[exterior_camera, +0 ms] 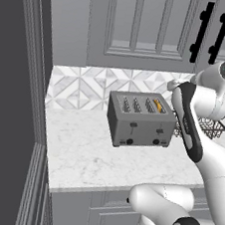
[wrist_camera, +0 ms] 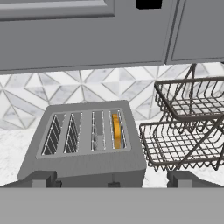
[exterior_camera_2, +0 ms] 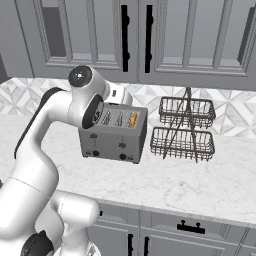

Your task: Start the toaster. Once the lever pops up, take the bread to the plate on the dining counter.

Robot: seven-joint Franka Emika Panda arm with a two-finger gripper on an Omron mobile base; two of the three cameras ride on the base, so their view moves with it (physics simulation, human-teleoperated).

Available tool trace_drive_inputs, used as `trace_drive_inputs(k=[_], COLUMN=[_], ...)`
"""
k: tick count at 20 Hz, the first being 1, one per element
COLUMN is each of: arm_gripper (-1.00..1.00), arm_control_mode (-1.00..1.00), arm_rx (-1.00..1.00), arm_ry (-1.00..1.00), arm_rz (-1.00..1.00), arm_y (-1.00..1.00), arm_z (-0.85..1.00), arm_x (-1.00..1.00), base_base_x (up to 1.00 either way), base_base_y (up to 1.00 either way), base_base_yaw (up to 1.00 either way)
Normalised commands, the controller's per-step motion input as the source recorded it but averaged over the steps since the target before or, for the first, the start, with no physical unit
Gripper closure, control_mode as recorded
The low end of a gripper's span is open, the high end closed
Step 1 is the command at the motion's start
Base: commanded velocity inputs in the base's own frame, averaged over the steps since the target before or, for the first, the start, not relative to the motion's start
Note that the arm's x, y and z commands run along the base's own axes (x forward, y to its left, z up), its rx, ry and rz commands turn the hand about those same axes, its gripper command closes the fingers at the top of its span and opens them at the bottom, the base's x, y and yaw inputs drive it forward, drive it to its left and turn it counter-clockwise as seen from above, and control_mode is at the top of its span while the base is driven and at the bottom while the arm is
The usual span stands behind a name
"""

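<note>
The worktop [exterior_camera: 103, 158] is topped in marble. On it the toaster [exterior_camera: 141, 119] is set, a wire basket rack [exterior_camera_2: 183, 130] just beside it. The bread [wrist_camera: 116, 130] is seen in the toaster's rightmost slot. The gripper [wrist_camera: 111, 179] is held wide apart above the toaster, empty.

White grey-veined marble worktop [exterior_camera: 83, 156] is sitting over grey cabinet fronts [exterior_camera_2: 200, 230] with dark handles. Behind the worktop, a diamond-pattern tile backsplash [exterior_camera: 83, 85] is running along the wall. Above it, grey panelled upper cabinets [exterior_camera_2: 100, 35] are hanging. A tall dark panel [exterior_camera: 8, 96] is standing at the worktop's left end.
</note>
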Motion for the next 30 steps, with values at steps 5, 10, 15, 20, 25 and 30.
trace_drive_inputs(k=[5, 10, 15, 20, 25, 30], arm_gripper=[-1.00, -1.00, -1.00, -1.00, -1.00, -1.00], arm_control_mode=[-1.00, -1.00, -1.00, -1.00, -1.00, -1.00], arm_rx=[0.00, 0.00, 0.00, 0.00, 0.00, 0.00], arm_ry=[0.00, 0.00, 0.00, 0.00, 0.00, 0.00], arm_rz=[0.00, 0.00, 0.00, 0.00, 0.00, 0.00], arm_y=[0.00, 0.00, 0.00, 0.00, 0.00, 0.00], arm_z=[0.00, 0.00, 0.00, 0.00, 0.00, 0.00], arm_x=[0.00, 0.00, 0.00, 0.00, 0.00, 0.00], base_base_x=[0.00, 0.00, 0.00, 0.00, 0.00, 0.00], base_base_y=[0.00, 0.00, 0.00, 0.00, 0.00, 0.00], base_base_yaw=[0.00, 0.00, 0.00, 0.00, 0.00, 0.00])
